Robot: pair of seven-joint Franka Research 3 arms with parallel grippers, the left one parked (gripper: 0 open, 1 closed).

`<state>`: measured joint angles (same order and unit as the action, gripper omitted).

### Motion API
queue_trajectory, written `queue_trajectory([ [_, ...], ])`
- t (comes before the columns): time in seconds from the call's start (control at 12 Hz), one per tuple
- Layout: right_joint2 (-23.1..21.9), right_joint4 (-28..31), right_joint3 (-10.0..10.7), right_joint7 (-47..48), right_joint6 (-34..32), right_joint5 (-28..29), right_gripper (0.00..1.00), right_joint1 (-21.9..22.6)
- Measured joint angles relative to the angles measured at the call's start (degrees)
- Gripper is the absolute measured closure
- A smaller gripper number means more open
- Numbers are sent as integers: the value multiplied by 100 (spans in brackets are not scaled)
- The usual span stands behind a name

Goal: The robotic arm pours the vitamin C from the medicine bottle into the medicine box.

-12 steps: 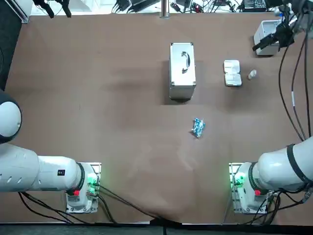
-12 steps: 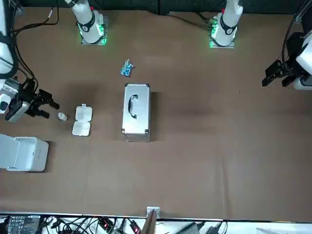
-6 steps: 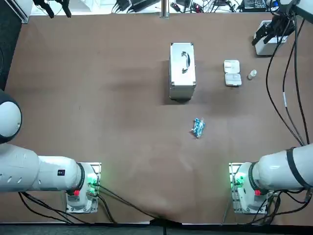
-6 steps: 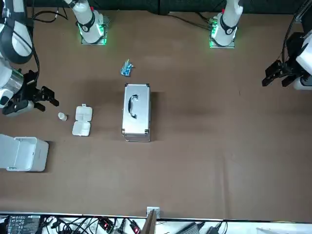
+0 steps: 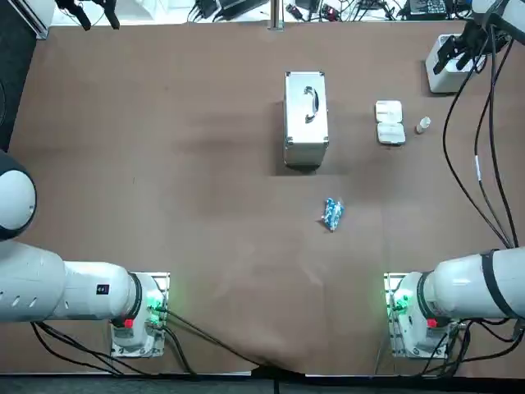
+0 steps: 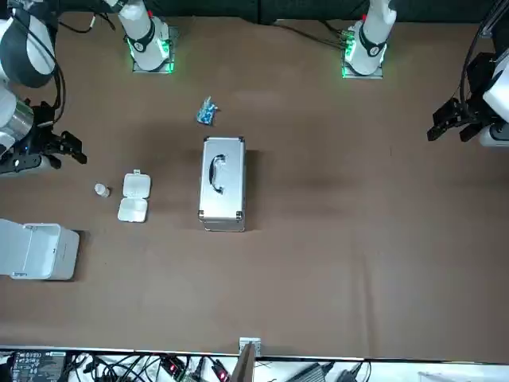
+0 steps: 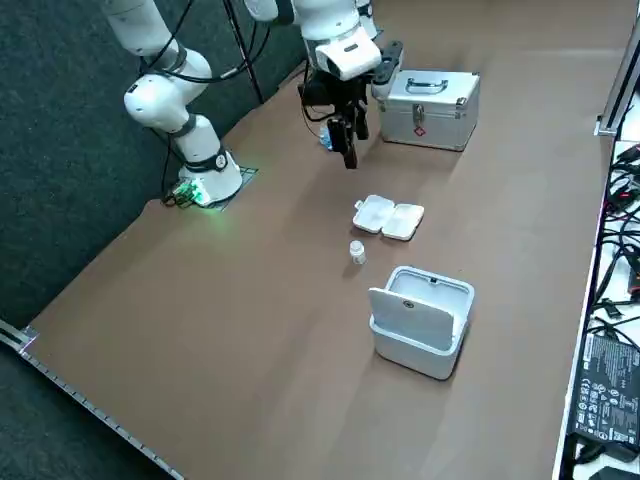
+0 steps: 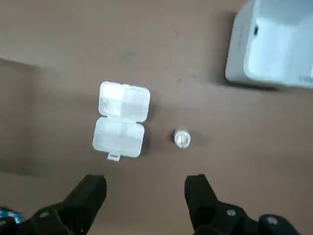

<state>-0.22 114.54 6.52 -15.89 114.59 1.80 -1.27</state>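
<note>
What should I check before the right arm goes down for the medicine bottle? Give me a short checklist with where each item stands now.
1. Open, empty right gripper: ok, fingers apart with nothing between them.
2. Upright medicine bottle: ok, it stands on the table.
3. Gap between the bottle and the medicine box: ok, they sit side by side, not touching.
4. Opened medicine box: ok, both halves lie flat with the compartments facing up.
5. Cap off the bottle: cannot tell.
6. Gripper around the bottle: not ok, it hangs above the table, clear of the bottle.
</note>
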Motion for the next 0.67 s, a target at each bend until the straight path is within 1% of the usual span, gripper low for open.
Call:
queue_trajectory([
  [0.25, -49, -268, -107, 560, -558, -85, 0, 9],
  [0.5, -51, -463, -117, 1075, -858, -85, 0, 24],
  [0.67, -50, -553, -121, 1384, -936, -85, 0, 84],
])
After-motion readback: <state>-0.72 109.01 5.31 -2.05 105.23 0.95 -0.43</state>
